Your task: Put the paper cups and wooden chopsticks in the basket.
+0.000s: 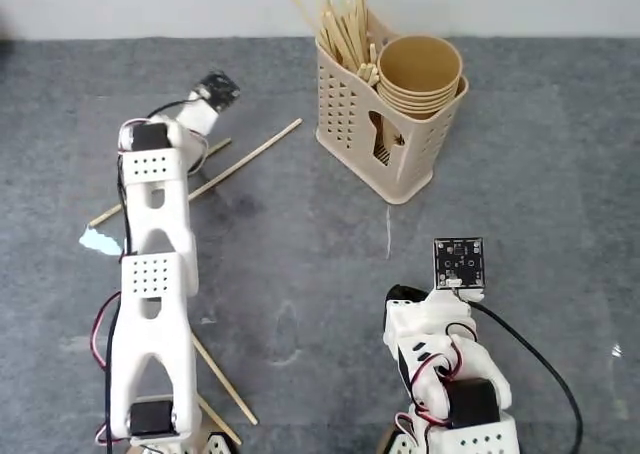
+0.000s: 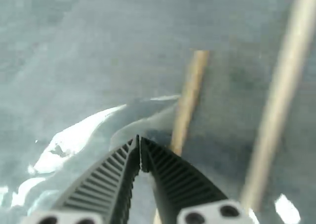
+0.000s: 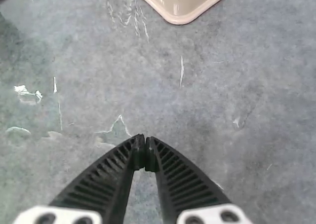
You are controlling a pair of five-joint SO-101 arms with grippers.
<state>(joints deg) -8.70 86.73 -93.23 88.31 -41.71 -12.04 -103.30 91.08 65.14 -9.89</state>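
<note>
The left gripper (image 2: pixel 140 150) hangs low over the mat (image 2: pixel 74 46), jaws together with nothing between them. One chopstick (image 2: pixel 186 105) lies just beside its tips and a second chopstick (image 2: pixel 279 95) farther out on that side. It looks lined up for a pick, which would need the jaws parted first. The right gripper (image 3: pixel 144 152), likewise closed and empty, sits parked with the basket (image 3: pixel 182 4) well ahead of it. The basket holds stacked cups (image 1: pixel 420 69) and a sheaf of chopsticks (image 1: pixel 345 29). Loose sticks (image 1: pixel 225 384) lie well behind the left gripper.
</note>
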